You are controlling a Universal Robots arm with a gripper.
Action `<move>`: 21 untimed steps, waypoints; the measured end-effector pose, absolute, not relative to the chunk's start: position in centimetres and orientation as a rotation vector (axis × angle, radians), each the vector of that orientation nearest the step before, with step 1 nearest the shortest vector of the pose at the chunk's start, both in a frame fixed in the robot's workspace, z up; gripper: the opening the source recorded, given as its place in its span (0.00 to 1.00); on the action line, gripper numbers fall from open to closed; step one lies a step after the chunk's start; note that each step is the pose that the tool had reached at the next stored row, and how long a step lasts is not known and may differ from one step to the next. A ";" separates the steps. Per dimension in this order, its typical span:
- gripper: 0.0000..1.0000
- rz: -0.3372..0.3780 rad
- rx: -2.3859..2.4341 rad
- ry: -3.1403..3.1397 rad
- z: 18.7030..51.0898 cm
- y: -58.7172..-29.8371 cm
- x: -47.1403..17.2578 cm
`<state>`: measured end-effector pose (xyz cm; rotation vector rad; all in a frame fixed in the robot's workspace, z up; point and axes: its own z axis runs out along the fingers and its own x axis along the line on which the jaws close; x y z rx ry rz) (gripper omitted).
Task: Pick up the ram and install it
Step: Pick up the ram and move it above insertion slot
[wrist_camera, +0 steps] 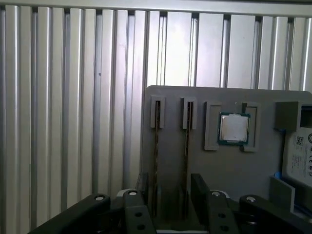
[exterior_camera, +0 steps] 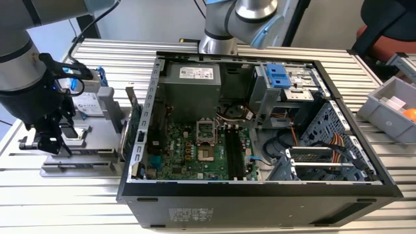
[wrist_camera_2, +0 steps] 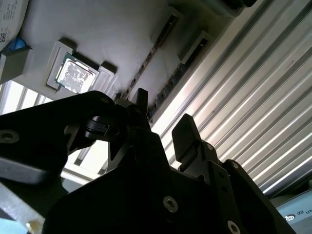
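Exterior view: gripper [exterior_camera: 48,141] hangs over the grey holder [exterior_camera: 91,168] on the table [exterior_camera: 65,204], beside the open case [exterior_camera: 260,195].
Second wrist view: fingers [wrist_camera_2: 185,129] parted, holding nothing.
First wrist view: ram [wrist_camera: 156,156] stands edge-up in its holder slot, probably so the fingers can straddle it.

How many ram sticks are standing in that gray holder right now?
2. One ram stick stands in the gray holder's end slot; the second ram stick stands in the next slot, nearer the processor. None seems hidden.
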<state>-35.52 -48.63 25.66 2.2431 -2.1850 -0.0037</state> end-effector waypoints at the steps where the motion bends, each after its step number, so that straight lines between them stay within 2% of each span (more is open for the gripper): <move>1: 1.00 -0.004 2.243 -2.185 25.5 -48.6 -35.5; 21: 1.00 0.001 2.234 -2.190 23.0 -48.8 -35.5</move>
